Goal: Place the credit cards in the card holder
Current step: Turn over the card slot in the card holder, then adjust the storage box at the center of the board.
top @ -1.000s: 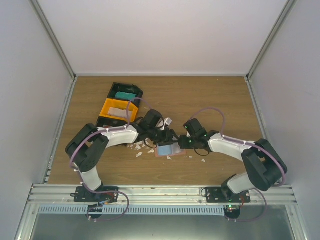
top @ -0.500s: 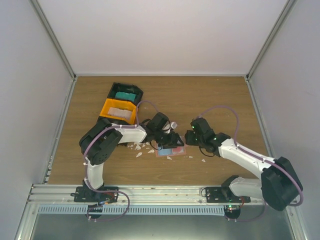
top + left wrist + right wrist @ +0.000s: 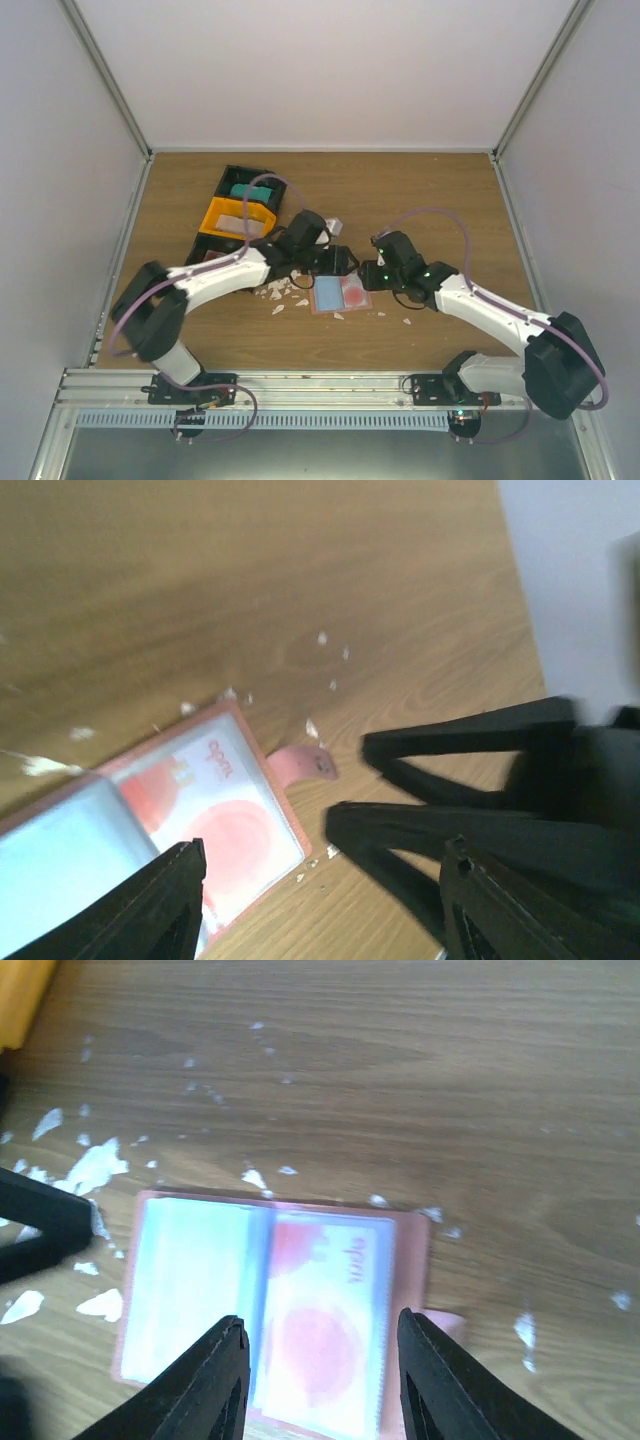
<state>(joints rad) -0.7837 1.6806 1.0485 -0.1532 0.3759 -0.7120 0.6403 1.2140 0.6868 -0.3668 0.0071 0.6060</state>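
The wooden table (image 3: 420, 190) is sitting inside white walls (image 3: 320, 70), and you are looking at the card holder (image 3: 338, 295) lying open and flat near its middle. A teal-blue card (image 3: 190, 1280) is showing in its left pocket and a red-and-white card (image 3: 320, 1330) in its right one. A short red word is running sideways along that card's pale end, too blurred for you to read. The closing tab (image 3: 300, 763) is sticking out from the holder's right edge.

Your left gripper (image 3: 320, 900) is hanging over the holder's far edge with its jaws spread wide around nothing. Your right gripper (image 3: 322, 1375) is hovering over the holder's right side, jaws parted more narrowly and gripping nothing, its fingertips just beside the tab.

White scraps (image 3: 280, 295) are crowding the holder's left edge. The orange bin (image 3: 237, 220) and black bins (image 3: 250, 185) are standing at far left, well apart from the holder. Bare wood is running from the holder to the far and right walls.
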